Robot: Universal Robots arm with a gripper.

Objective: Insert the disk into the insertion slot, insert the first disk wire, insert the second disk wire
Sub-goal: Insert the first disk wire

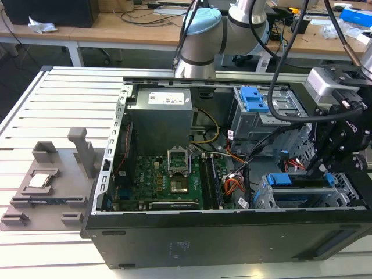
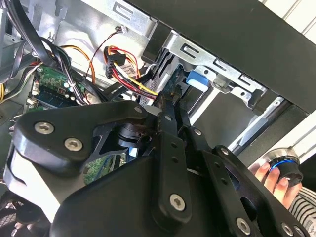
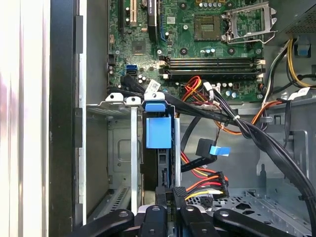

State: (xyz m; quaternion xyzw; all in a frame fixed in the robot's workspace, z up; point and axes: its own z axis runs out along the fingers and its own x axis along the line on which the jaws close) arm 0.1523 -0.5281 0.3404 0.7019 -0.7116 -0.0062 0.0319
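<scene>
The disk [image 1: 302, 185] stands on edge in the insertion slot [image 1: 349, 195], the silver cage at the exterior view's right. Its blue carrier [image 3: 159, 131] shows in both wrist views [image 2: 200, 81]. My gripper [image 3: 171, 195] sits right over the disk's exposed edge [image 3: 163, 168], fingers nearly closed, seemingly gripping it. The first disk wire [image 1: 294, 165], black with a blue-tabbed plug, lies loose just behind the cage. A red, yellow and black bundle with a black plug [image 3: 219, 180], seemingly the second disk wire, hangs free beside the gripper.
The open case holds the motherboard [image 1: 168, 180], a power supply [image 1: 160, 113] and a taller grey cage with a blue latch [image 1: 254, 100]. Black cables [image 3: 266, 138] cross beside the slot. A person's hand [image 2: 269, 175] rests outside the case. A grey fixture [image 1: 52, 180] lies at the exterior view's left.
</scene>
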